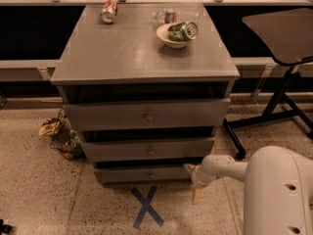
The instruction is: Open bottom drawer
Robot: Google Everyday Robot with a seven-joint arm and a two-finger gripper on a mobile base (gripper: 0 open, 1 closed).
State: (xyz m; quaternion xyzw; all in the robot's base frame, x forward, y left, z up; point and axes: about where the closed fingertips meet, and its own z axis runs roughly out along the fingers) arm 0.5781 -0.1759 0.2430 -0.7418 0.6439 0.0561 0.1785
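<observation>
Gripper point(191, 183): low, near the floor, at the right end of the cabinet's foot. Released, holding nothing. The two tan fingers point(197, 196) are spread well apart, one pointing up-left towards the cabinet's lower right corner, the other hanging down over the floor. Cannot tell whether the upper finger touches the cabinet.

White arm point(274, 190): comes in from the lower right, its wrist running left to the gripper.

Bottom drawer point(132, 174): lowest of three grey fronts, just left of the gripper. Its small round knob point(150, 175) is centred, well left of the fingers, not grasped. A dark gap shows above the front.

Middle drawer point(149, 150) and top drawer point(146, 114) sit above it, each with a centre knob.

Cabinet top point(132, 53): a white bowl point(168, 38) holding a green can point(184, 31) on its side, a clear bottle point(167, 15) behind it, and a red can point(109, 11) lying at the back left.

Floor: blue tape cross point(146, 207) in front of the cabinet; wire basket point(63, 136) with litter at its left. Black stand point(283, 38) at right.
</observation>
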